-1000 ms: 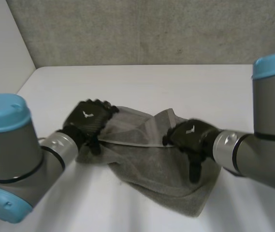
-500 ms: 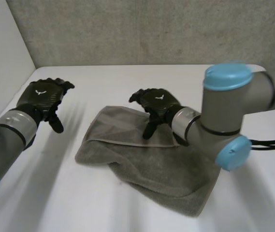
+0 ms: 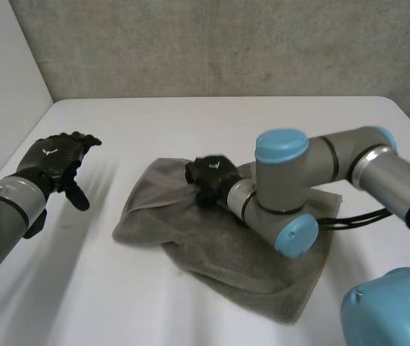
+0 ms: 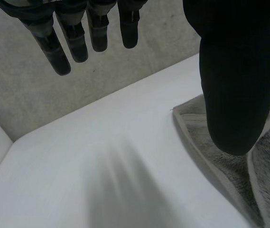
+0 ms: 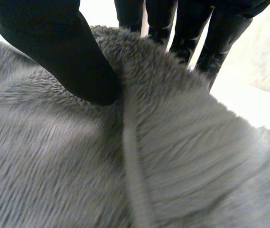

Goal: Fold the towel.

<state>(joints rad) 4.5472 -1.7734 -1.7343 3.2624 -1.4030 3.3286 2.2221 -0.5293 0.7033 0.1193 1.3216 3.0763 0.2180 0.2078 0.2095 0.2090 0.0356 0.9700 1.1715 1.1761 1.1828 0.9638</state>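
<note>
White table (image 3: 190, 122) w/ a rough grey concrete wall (image 3: 226, 43) behind is carrying the rumpled grey terry-cloth towel (image 3: 219, 252), lying mid-table, partly folded. Right hand (image 3: 208, 176) is pinching a raised ridge near the towel's far edge, thumb (image 5: 73, 61) vs fingers (image 5: 218, 52). Left hand (image 3: 50, 158) is hovering well apart over bare table, fingers (image 4: 73, 40) straight, holding nothing. Imo right should be lifting only slightly & laying that edge flat, square to the near edge, w/ left pinning the opp. corner against bunching
</note>
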